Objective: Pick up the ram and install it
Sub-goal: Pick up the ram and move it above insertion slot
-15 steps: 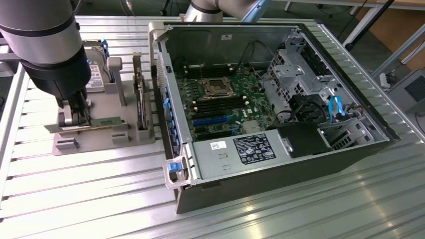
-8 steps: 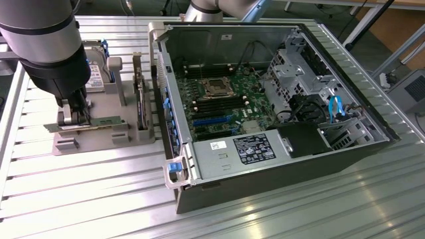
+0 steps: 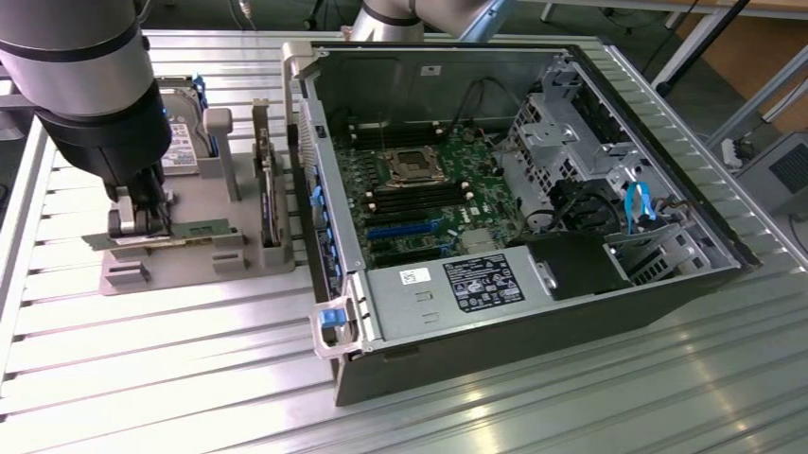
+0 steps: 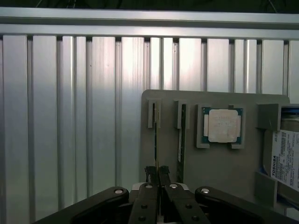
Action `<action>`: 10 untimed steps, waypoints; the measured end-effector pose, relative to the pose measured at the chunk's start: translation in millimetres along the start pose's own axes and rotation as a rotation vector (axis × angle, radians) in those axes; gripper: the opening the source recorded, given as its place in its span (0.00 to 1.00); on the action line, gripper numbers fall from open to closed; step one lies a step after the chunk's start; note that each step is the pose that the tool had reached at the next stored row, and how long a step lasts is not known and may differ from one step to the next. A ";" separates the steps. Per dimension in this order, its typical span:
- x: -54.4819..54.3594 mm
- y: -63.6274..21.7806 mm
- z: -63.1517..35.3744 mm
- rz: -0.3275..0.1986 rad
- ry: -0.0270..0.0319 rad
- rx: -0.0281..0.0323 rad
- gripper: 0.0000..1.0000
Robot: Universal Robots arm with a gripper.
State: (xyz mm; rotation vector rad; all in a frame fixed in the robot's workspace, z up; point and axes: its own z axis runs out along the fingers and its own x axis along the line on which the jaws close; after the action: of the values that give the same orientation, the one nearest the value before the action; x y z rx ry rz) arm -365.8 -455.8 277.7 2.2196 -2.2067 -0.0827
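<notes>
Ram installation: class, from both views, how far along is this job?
Done: the pincer is at the grey holder. In hand: it is shut on the ram, which is already lifted out of its holder slot. Left: carrying it over and seating it on the motherboard in the open case.

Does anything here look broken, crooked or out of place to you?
Nothing stands out. The computer case lies open on its side. On the grey holder, the processor chip sits square in its pocket, and the hand is closed on the ram, which is held above its slot.
</notes>
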 end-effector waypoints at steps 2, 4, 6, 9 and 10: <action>0.0 0.0 -0.9 0.000 0.0000 0.0000 0.12; -0.1 0.1 -1.7 0.000 0.0000 0.0000 0.12; -0.1 0.1 -2.5 0.000 0.0000 0.0000 0.12; -0.1 0.2 -3.6 0.000 0.0000 0.0001 0.12; -0.1 0.2 -4.0 0.000 -0.0001 0.0001 0.12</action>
State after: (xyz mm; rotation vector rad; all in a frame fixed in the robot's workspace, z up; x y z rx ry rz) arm -365.8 -455.7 281.7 2.2197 -2.2068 -0.0827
